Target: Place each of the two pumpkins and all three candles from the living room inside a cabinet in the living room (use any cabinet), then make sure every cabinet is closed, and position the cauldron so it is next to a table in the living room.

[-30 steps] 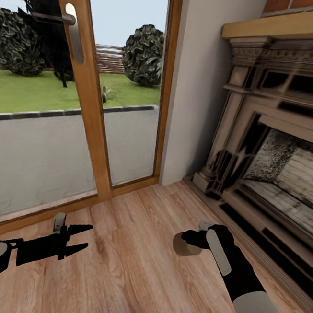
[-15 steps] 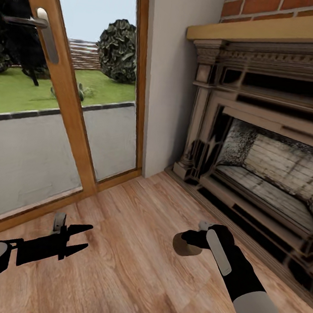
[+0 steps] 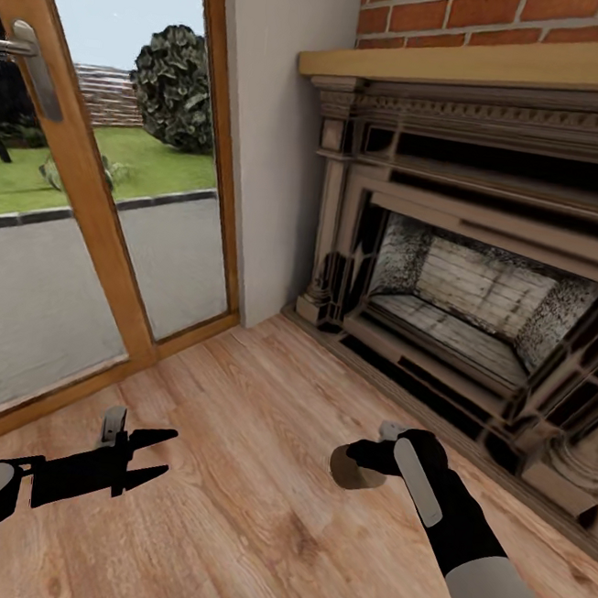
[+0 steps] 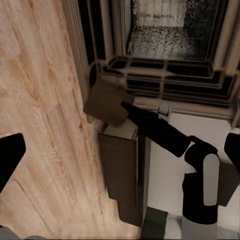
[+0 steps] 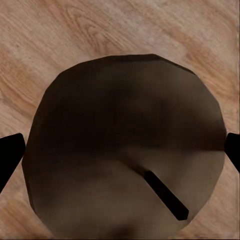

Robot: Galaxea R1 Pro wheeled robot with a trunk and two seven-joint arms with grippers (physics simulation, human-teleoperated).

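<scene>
the right gripper [image 3: 352, 466], jaws pinching a tan candle [image 3: 355, 471], hangs over the wood-plank floor [image 3: 256, 442] before the ornate fireplace [image 3: 466, 289]; the left gripper [image 3: 161, 456], jaws spread, hangs near the glass door [image 3: 86, 221].

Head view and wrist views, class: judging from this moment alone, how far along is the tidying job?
Nothing looks finished. In hand: the right gripper is shut on one candle, wick visible in the right wrist view; the left gripper is open, empty. The robot faces the fireplace and glass door, so storing it remains.
</scene>
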